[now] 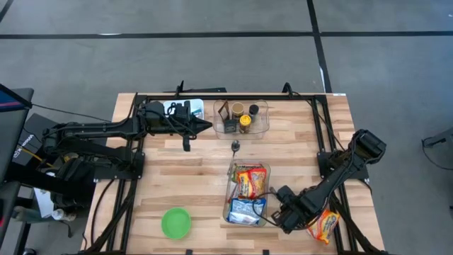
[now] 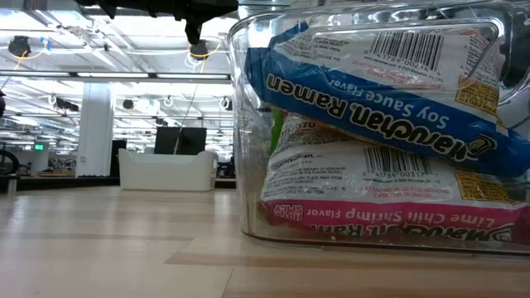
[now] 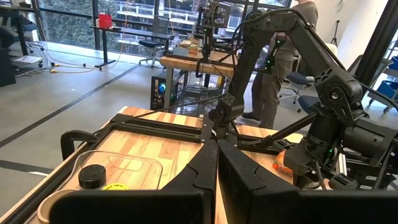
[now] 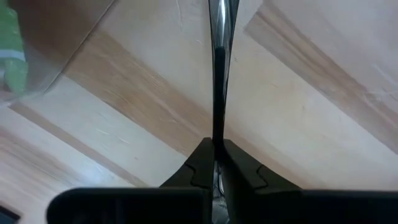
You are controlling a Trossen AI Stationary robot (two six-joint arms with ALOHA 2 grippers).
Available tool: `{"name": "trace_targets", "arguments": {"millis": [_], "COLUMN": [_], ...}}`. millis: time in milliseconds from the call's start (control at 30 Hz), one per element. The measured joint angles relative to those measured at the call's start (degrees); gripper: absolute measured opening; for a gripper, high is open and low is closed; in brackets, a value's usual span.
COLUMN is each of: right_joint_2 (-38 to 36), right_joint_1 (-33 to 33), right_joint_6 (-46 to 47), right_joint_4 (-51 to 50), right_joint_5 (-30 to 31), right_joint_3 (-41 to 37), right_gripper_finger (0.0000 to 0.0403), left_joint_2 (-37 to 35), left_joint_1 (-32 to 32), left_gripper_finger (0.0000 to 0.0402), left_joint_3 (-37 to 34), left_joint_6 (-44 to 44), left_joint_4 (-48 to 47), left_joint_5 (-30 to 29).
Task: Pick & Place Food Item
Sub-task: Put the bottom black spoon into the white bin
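My right end effector sits low at about five o'clock on the counter, fingers closed on a thin, shiny thing, just beside the right wall of the clear bin near the counter's front edge. In its wrist view the thing runs up from the fingertips in one dark line over bare wood. That bin holds ramen packets: an orange-red one toward twelve o'clock, a blue one toward six. The low view shows a blue soy sauce packet lying atop a lime chili shrimp packet. Another ramen packet lies on the counter at four o'clock from my right end effector, partly under the arm.

My left end effector waits at eleven o'clock, fingers pressed together and empty, beside a second clear bin of small jars. A green bowl rests at seven o'clock.
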Motion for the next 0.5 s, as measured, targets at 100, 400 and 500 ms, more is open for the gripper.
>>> {"name": "trace_targets", "arguments": {"millis": [100, 400, 500], "right_joint_2": [0.00, 0.00, 0.00], "right_joint_1": [-0.01, -0.17, -0.17], "right_joint_6": [0.00, 0.02, 0.05], "right_joint_4": [0.01, 0.26, 0.24], "right_joint_5": [1.08, 4.15, 4.57], "right_joint_3": [0.00, 0.00, 0.00], "right_gripper_finger": [0.0012, 0.0012, 0.0012], "left_joint_2": [0.00, 0.00, 0.00], "left_joint_1": [0.00, 0.00, -0.01], "left_gripper_finger": [0.0008, 0.0008, 0.0008], "left_joint_3": [0.00, 0.00, 0.00], "left_joint_6": [0.00, 0.00, 0.00], "left_joint_4": [0.00, 0.00, 0.00], "left_joint_5": [0.00, 0.00, 0.00]}}
